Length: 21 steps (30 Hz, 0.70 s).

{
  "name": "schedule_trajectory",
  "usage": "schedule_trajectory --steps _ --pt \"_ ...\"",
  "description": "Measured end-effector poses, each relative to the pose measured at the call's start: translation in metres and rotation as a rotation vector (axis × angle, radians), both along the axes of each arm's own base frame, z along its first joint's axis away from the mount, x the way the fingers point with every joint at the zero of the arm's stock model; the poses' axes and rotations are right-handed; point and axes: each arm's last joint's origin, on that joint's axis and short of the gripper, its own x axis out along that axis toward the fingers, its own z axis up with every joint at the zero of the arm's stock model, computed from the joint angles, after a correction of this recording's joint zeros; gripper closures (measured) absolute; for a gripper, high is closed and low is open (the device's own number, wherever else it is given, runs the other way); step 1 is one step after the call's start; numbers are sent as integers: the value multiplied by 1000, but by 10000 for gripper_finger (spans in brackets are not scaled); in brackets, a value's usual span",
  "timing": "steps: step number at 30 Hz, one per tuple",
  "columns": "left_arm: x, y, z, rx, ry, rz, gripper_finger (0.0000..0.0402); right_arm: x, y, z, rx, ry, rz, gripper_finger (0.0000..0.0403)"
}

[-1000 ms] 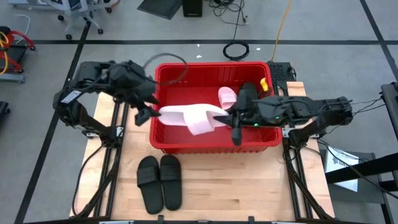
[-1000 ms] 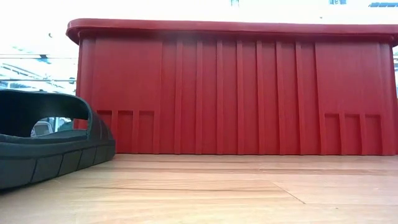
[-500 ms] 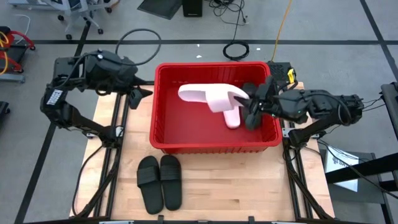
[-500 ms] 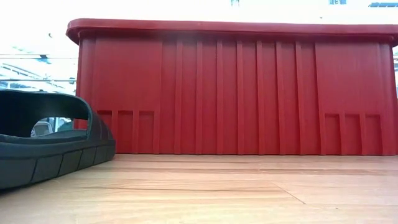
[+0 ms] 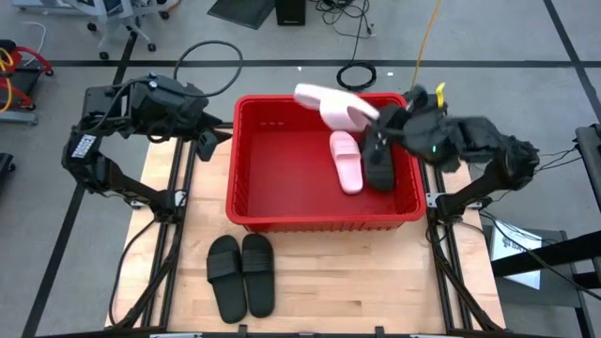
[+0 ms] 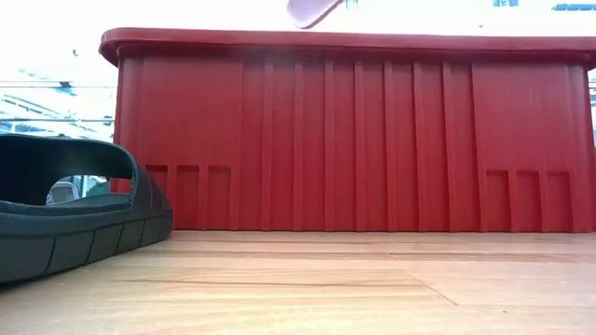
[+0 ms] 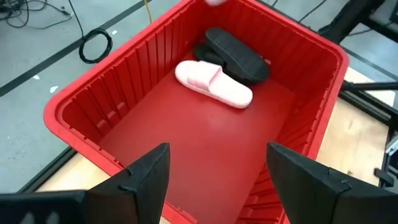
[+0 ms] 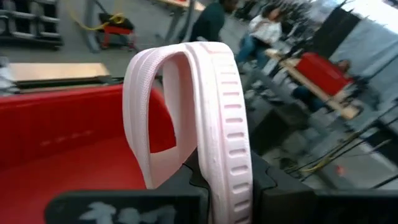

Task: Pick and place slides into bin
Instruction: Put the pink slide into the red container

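Pink slide (image 5: 329, 101) raised over the bin's (image 5: 246, 211) far rim, clamped in the right gripper (image 5: 376, 122)
Left gripper (image 7: 214, 180) gapes empty beside the bin; its wrist view shows bare floor near the second pink slide (image 7: 213, 84).

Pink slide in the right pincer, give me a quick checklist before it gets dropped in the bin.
1. Right pincer shut on the pink slide: ok.
2. Slide fully over the bin: not ok, it overhangs the far rim.
3. Bare floor inside the bin to land on: ok.
4. Left pincer open and outside the bin: ok.
5. Black pair on the table, away from the drop: ok.
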Motion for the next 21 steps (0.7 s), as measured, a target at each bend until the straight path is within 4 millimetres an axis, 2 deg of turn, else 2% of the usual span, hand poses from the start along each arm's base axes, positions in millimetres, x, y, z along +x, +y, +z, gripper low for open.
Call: schedule_trajectory --steps 5,7,9,11,13,17,21 --pt "3 1 -1 -12 -1 23 144 9 -11 34 -189 28 -72 381" --pt "5 1 -1 -18 0 28 144 16 -12 38 -318 138 -146 381" --pt "5 1 -2 -21 -1 31 144 29 -13 31 -444 343 -211 381" --pt "5 1 -2 -28 -5 37 144 44 -16 15 -534 572 -242 381" --pt "5 1 -2 -32 -7 41 144 60 -20 -8 -564 729 -238 381" --pt "5 2 -2 -31 -7 50 144 76 -24 -58 -532 843 -240 367" --pt "5 2 -2 -33 -8 52 144 80 -24 -110 -494 920 -208 372"
